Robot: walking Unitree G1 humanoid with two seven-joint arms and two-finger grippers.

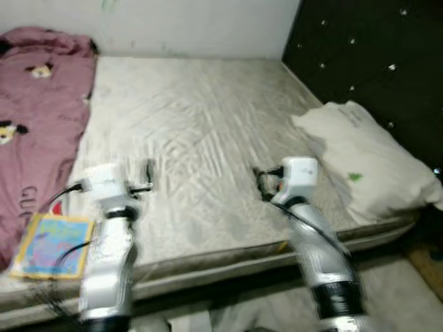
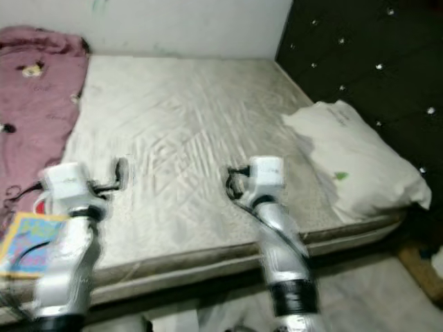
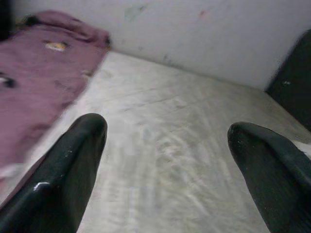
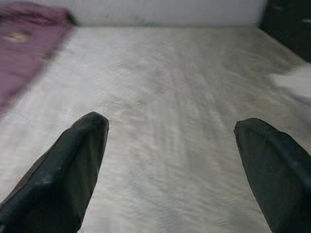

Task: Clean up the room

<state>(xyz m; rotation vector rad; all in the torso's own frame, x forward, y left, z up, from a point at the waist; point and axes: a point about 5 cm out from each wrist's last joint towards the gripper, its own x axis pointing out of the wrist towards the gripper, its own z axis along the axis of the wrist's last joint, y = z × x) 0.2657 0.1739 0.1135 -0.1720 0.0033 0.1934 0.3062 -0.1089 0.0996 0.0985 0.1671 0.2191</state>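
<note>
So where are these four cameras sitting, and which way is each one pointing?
Left eye view: on the head, looking down at the mattress; both silver arms, left gripper, right gripper.
Right eye view: beside it, same scene, with the white pillow.
Left wrist view: on the left wrist, along its open black fingers toward the wall.
Right wrist view: along its open fingers.
All share the mattress.

We are looking down at a bed whose pale, wrinkled sheet is catching soft light. A white wall is running behind it, and a dark tufted headboard with shiny studs is rising at the right. Light floor is showing below.
</note>
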